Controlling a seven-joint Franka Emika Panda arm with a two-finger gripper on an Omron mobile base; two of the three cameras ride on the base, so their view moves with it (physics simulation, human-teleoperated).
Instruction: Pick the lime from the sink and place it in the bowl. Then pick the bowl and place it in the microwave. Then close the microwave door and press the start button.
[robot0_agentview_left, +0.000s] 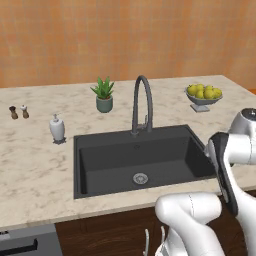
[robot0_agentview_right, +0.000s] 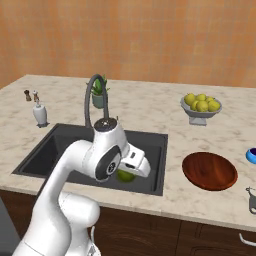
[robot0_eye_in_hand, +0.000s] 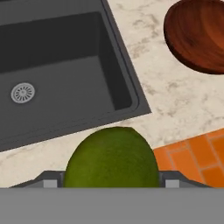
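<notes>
Hand view, gripper (robot0_eye_in_hand: 111, 181) pinching the lime (robot0_eye_in_hand: 112, 158) above the sink (robot0_eye_in_hand: 127, 83) rim, bowl (robot0_eye_in_hand: 199, 35) on the counter (robot0_eye_in_hand: 175, 100) beyond the sink, drain (robot0_eye_in_hand: 22, 92) inside it

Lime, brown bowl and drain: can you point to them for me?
lime (robot0_eye_in_hand: 111, 157), hand view, middle of its green skin.
bowl (robot0_agentview_right: 209, 170), right base view, centre of its reddish-brown inside.
drain (robot0_agentview_left: 140, 178), left base view, silver disc on the sink floor.
</notes>
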